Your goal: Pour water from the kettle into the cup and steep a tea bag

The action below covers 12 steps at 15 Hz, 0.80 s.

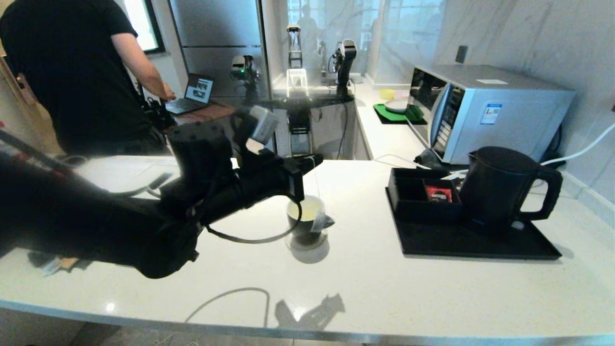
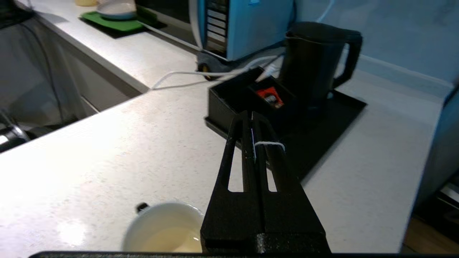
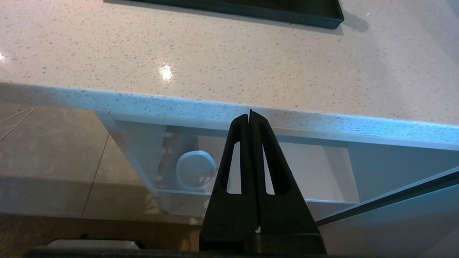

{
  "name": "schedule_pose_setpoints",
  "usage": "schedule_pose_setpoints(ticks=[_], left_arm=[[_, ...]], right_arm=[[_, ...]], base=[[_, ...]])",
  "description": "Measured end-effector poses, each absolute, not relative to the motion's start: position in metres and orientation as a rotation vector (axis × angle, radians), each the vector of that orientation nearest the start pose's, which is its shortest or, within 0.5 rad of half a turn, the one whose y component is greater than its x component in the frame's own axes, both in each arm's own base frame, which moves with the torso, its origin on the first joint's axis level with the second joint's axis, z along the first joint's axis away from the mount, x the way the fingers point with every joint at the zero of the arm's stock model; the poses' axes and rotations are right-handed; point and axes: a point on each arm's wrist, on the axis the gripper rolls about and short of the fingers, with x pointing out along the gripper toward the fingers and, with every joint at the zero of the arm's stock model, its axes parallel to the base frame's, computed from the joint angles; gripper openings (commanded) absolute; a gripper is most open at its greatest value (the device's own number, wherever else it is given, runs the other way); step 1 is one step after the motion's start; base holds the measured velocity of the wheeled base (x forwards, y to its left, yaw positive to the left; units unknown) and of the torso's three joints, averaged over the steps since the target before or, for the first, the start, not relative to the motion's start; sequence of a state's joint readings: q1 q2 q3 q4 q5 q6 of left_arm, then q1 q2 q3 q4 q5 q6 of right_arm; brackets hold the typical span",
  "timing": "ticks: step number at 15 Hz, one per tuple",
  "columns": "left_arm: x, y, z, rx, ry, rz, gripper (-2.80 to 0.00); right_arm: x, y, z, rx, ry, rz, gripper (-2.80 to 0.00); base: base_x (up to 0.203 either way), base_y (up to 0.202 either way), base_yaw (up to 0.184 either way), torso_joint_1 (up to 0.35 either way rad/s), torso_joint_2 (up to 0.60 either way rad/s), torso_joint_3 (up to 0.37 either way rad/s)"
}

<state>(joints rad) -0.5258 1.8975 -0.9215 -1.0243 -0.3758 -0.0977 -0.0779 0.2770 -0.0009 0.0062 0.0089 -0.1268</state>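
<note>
Two arms belong to this robot, but only one is at work. At the left of the head view, the left gripper [image 1: 314, 158] reaches in over the white countertop [image 1: 384, 288], its fingers pressed together and pinching the thin white string [image 2: 269, 144] of the tea bag [image 1: 321, 222]. The string runs straight down from the fingertips, so the pouch hangs directly below the gripper, its long axis tilted to the right. The pouch sits at the near rim of the cup [image 1: 305, 222], on the side away from the arm; it hangs outside, below the rim. The cup, black outside and white inside, already holds pale yellowish water [image 1: 307, 208]. The coming move looks like a lift and then a lowering to steep the bag, and it turns on the pouch lining up above the cup's opening. Further right, well apart from the cup, a black tray [image 1: 480, 242] carries a compartment box with a red packet [image 1: 438, 194], and the black kettle [image 1: 499, 188] stands upright beside it. The right gripper [image 3: 251, 118] is parked low beyond the counter's edge, fingers closed on nothing
</note>
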Motion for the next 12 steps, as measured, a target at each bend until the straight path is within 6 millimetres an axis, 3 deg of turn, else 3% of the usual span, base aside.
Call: schedule_pose_setpoints(ticks=[5, 12], left_arm=[[0.326, -0.179, 0.191, -0.097, -0.04, -0.861, -2.8], [0.356, -0.191, 0.178, -0.097, -0.044, -0.851, -2.8]], right_arm=[[-0.002, 0.0, 0.078, -0.047, 0.282, -0.066, -2.8], [-0.001, 0.0, 0.078, -0.041, 0.281, -0.068, -2.8]], base=[[0.0, 0.0, 0.0, 0.0, 0.0, 0.0], [0.0, 0.0, 0.0, 0.0, 0.0, 0.0]])
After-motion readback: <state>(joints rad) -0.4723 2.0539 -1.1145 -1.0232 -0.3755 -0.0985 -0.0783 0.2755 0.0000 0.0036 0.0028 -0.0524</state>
